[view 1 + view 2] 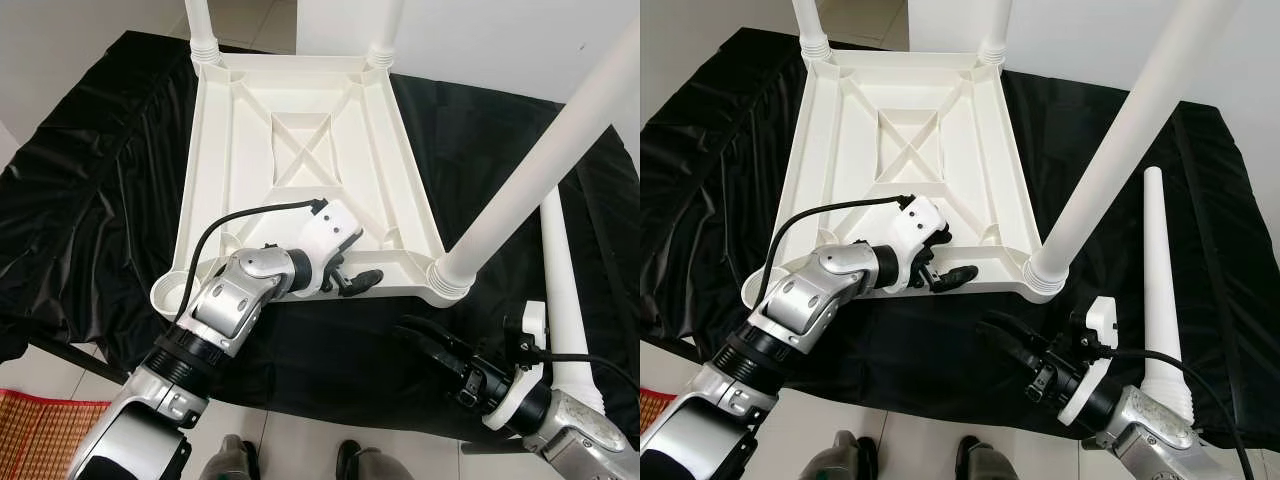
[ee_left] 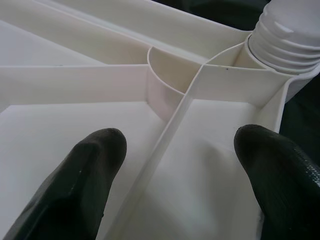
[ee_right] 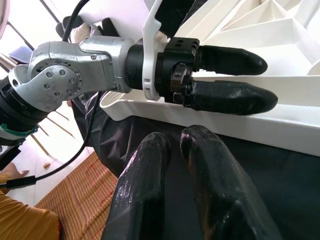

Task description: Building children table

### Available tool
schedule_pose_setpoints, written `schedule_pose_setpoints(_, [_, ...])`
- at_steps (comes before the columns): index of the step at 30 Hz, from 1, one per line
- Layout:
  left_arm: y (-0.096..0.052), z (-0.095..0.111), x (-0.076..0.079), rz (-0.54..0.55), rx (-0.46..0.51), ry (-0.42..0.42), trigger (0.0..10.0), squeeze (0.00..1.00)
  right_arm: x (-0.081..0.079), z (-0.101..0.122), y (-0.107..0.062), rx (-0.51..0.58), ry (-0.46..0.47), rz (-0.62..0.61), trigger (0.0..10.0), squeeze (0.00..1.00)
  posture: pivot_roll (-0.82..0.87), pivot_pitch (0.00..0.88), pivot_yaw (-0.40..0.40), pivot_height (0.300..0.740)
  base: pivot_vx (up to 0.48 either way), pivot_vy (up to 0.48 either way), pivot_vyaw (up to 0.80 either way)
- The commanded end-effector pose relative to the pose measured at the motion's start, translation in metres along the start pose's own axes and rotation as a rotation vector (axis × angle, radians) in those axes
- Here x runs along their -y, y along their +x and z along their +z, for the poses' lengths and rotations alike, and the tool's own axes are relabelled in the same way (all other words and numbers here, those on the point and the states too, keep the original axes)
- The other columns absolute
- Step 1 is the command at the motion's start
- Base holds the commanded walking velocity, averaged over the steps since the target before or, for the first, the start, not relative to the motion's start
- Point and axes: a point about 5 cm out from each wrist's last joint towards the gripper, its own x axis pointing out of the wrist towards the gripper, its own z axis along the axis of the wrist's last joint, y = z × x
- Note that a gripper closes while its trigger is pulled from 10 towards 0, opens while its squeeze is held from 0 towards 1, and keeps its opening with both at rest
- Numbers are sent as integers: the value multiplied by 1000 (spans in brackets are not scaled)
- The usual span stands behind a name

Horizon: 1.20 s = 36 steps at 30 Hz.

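On your left, the left gripper (image 1: 362, 281) is reaching over the near rim of the upturned white table (image 1: 300, 150), fingers spread wide astride an inner rib, gripping nothing. The table is lying on the black cloth (image 1: 90, 200), legs pointing up. Rightward, your right gripper (image 1: 1005, 335) is hovering nearly closed and empty; beside it a loose leg (image 1: 1160, 280) is lying lengthwise, pointing away.

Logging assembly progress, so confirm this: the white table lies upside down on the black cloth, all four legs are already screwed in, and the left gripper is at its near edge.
Not all four. Three legs stand in their sockets, but the fourth leg lies loose on the black cloth, and the table has an empty socket at its near-left corner, as the eye views show. The rest holds: the left gripper is at the near edge.
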Motion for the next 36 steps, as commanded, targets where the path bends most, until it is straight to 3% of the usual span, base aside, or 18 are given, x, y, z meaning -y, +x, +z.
schedule_pose_setpoints(1, [-1, -18, -11, 161, -89, -31, 10000, 0, -2, 1, -1, 1, -10, -4, 10000, 0, -45, 205, 0, 740, 0, 0, 0])
schedule_pose_setpoints(17, [1, -37, -14, 213, -207, -50, 10000, 0, 0, 2, -2, -4, -23, -5, 10000, 0, -47, 195, 2, 740, 0, 0, 0])
schedule_pose_setpoints(18, [0, -39, -16, 227, -218, -71, 0, 0, 0, 2, -2, -4, -26, -8, 10000, 0, -51, 195, 5, 740, 0, 0, 0])
schedule_pose_setpoints(19, [-2, -41, -17, 242, -225, -80, 2196, 0, 0, 3, -2, -4, -27, -9, 10000, 0, -51, 195, 5, 740, 0, 0, 0])
schedule_pose_setpoints(20, [-4, -42, -20, 266, -229, -89, 0, 0, 0, 3, -2, -3, -28, -11, 10000, 0, -51, 195, 5, 740, 0, 0, 0])
schedule_pose_setpoints(22, [-5, -44, -23, 288, -233, -100, 0, 0, 0, 2, -2, -3, -27, -12, 10000, 0, -51, 195, 5, 740, 0, 0, 0])
schedule_pose_setpoints(23, [-7, -44, -24, 302, -237, -104, 549, 0, 0, 2, -2, -3, -27, -13, 10000, 0, -46, 201, 6, 740, 0, 0, 0])
schedule_pose_setpoints(25, [-8, -45, -24, 307, -237, -114, 0, 0, 0, 2, -2, -2, -27, -14, 10000, 0, -46, 201, 6, 740, 0, 0, 0])
schedule_pose_setpoints(32, [-14, -49, -23, 320, -239, -135, 0, 0, 2, 3, -2, -2, -31, -16, 10000, 0, -39, 209, -1, 740, 0, 0, 0])
schedule_pose_setpoints(36, [-27, -55, -26, 367, -252, -157, 0, 0, 3, 3, -2, -4, -33, -14, 10000, 0, -33, 212, -8, 740, 0, 0, 0])
